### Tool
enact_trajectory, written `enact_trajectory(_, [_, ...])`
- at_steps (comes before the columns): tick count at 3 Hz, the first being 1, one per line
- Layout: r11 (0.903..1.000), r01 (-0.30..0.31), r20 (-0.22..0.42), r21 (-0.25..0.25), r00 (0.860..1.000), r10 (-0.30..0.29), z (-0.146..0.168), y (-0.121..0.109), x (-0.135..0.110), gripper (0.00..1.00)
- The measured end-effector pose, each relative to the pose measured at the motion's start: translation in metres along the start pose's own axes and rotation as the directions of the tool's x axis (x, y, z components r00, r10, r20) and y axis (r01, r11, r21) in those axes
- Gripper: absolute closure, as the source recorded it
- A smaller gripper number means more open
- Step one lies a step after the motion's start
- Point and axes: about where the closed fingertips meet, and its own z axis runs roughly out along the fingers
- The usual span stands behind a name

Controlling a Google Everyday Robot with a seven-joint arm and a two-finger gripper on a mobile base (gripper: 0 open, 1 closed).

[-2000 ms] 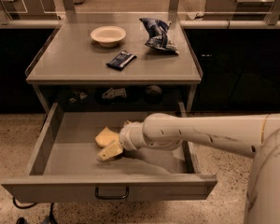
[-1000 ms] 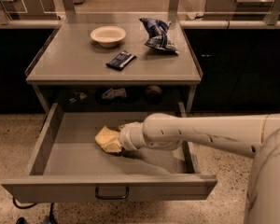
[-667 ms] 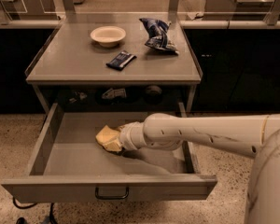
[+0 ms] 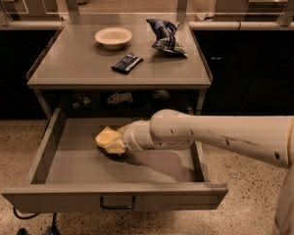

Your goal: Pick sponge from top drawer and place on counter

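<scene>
The pale-yellow sponge [image 4: 106, 138] is in the open top drawer [image 4: 157, 169], left of its middle, with a dark shadow under it. My gripper [image 4: 115, 141] reaches in from the right on the long white arm and is shut on the sponge, which hides most of the fingers. The sponge looks squeezed and held just above the drawer floor. The grey-brown counter [image 4: 83, 67] lies above and behind the drawer.
On the counter stand a cream round bowl [image 4: 113, 36], a blue crumpled snack bag [image 4: 165, 36] and a dark flat bar [image 4: 127, 62]. The drawer's front wall with its dark handle [image 4: 116, 202] is nearest me. Dark cabinets flank the counter.
The sponge has gone from lying beside my open gripper's finger to being held in my shut gripper. It now sits slightly higher and farther back in the drawer. The arm has begun to lift.
</scene>
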Motion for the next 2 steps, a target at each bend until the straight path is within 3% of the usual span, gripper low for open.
enact_trajectory(1, [0.9982, 0.060, -0.004, 0.008, 0.998, -0.059, -0.035, -0.001, -0.052, 1.00])
enact_trajectory(2, [0.9923, 0.115, 0.001, 0.047, 0.993, -0.115, -0.075, -0.016, -0.111, 1.00])
